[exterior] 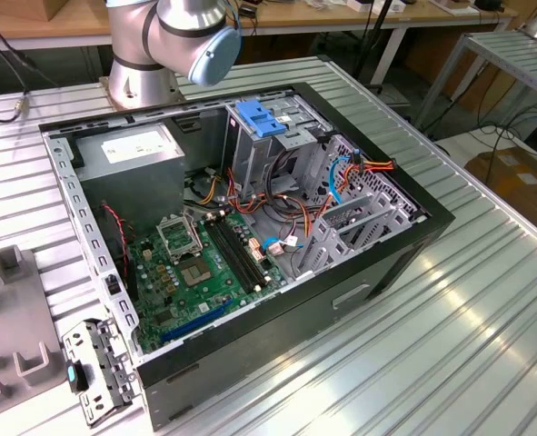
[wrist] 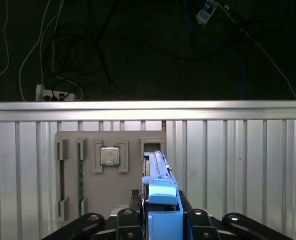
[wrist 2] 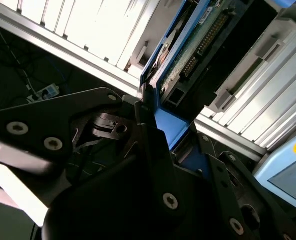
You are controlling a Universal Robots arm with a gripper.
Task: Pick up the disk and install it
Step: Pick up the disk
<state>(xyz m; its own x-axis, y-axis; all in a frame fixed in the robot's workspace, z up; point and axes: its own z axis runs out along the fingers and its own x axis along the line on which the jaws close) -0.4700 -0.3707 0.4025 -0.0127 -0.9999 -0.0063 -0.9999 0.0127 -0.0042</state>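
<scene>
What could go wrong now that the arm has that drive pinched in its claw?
1. The gripper seems to pinch the disk only near one end, so it might slip or tilt.
2. The disk's bare circuit board is exposed in the second wrist view; a knock against metal could harm it.
3. In the exterior view, loose cables crowd the metal cage inside the computer case and could snag the disk.

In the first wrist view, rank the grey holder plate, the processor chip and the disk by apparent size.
1. grey holder plate
2. disk, though nearness to the camera enlarges it
3. processor chip
</scene>
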